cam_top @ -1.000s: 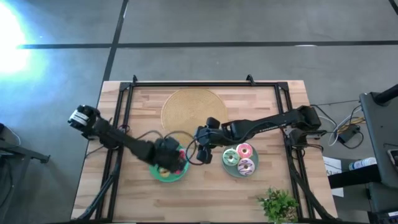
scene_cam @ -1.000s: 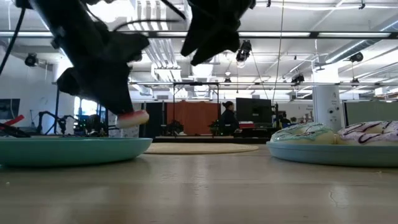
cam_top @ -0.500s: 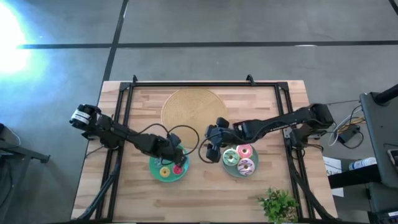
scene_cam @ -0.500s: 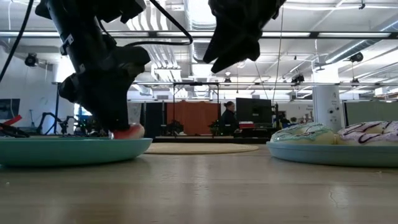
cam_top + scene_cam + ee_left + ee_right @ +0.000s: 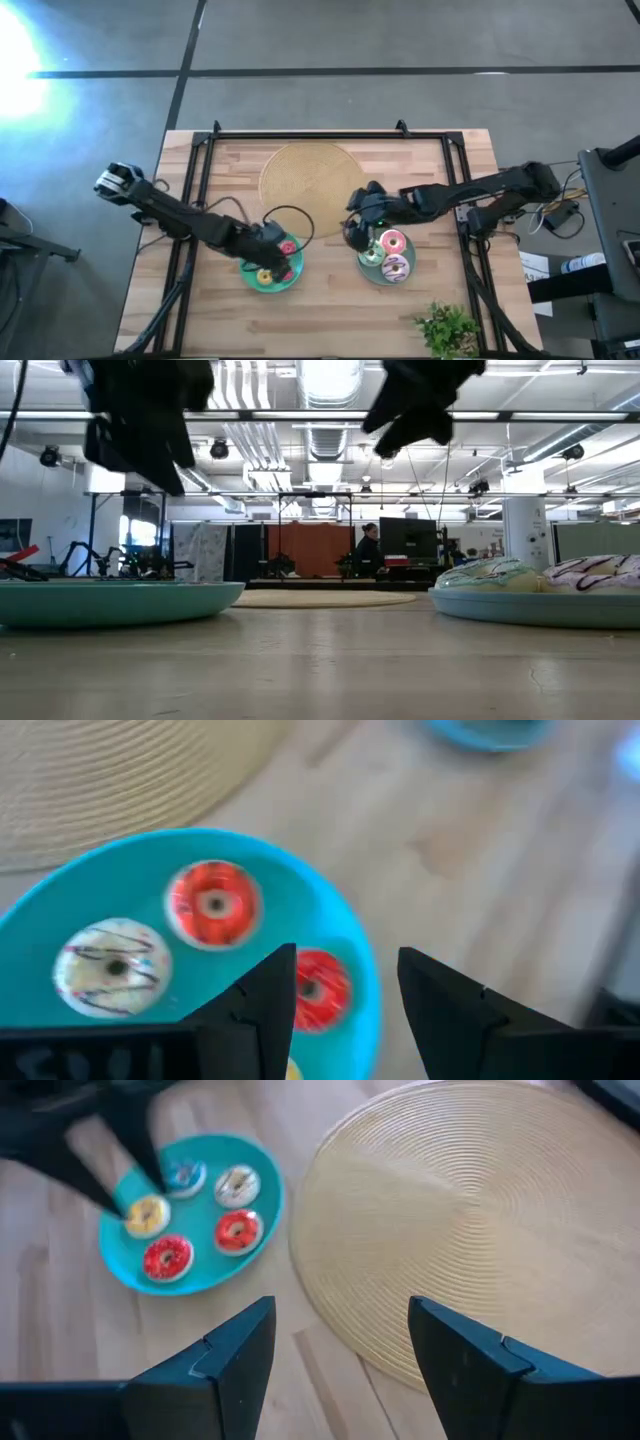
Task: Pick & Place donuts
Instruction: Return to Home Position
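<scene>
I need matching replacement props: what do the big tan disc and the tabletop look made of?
Tan disc: probably woven straw or a similar fibre, matte; it shows fine concentric coiled ridges. Tabletop: light wood with a smooth finish; joined plank strips and grain are visible.

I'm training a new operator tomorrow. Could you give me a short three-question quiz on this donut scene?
1. True or false: the left pincer is holding a donut.
2. In the right wrist view, how many red donuts lie on the teal plate? A) none B) two C) four
3. Fill in: the second plate, the one with the green donut, lies nearer the ___ arm.
Key: 1 false, it is open and empty; 2 B; 3 right.
</scene>
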Robot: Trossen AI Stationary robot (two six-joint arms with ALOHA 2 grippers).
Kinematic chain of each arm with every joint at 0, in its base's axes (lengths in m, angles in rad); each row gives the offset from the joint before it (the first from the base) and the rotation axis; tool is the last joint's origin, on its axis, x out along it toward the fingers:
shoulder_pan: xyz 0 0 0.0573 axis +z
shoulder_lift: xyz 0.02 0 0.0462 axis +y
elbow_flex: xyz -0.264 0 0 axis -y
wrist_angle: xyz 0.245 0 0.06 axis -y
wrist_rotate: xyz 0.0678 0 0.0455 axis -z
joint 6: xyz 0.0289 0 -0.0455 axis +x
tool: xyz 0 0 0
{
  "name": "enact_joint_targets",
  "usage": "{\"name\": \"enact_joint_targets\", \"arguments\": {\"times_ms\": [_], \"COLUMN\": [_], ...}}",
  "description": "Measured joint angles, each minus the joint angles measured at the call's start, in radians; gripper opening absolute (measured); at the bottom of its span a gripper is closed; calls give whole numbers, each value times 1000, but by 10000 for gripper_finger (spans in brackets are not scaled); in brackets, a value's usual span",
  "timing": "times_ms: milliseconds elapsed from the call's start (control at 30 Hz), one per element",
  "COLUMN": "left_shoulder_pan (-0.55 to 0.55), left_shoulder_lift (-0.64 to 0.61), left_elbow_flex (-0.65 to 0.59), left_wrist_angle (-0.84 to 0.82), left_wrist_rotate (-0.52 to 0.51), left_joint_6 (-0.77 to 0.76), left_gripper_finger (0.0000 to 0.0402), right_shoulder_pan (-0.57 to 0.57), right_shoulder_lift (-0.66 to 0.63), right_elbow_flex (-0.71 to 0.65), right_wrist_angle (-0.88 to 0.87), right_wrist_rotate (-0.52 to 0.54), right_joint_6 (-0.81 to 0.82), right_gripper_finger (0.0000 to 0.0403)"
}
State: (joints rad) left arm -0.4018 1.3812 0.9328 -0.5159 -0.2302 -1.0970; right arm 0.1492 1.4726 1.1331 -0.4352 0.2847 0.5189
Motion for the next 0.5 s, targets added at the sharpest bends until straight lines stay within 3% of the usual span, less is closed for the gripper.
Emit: {"name": "enact_joint_targets", "arguments": {"times_ms": [133, 300, 400, 500], "left_shoulder_pan": [-47, -57, -57, -56], "left_shoulder_lift": [-111, -253, -349, -454], "left_elbow_flex": [-33, -190, -259, -305], "left_wrist_angle": [19, 138, 159, 108], "left_wrist_rotate": [-35, -89, -95, -74], "left_joint_6": [17, 45, 47, -45], "left_gripper_finger": [149, 149, 149, 149], "right_shoulder_pan": [28, 91, 98, 97], "right_shoulder_lift": [-159, -402, -543, -670], "right_elbow_flex": [-105, -285, -353, -387], "right_wrist_angle": [-58, -168, -288, -372], "right_wrist_rotate": [66, 208, 196, 131], "right_joint_6": [123, 296, 349, 443], "right_gripper_finger": [219, 219, 219, 219]}}
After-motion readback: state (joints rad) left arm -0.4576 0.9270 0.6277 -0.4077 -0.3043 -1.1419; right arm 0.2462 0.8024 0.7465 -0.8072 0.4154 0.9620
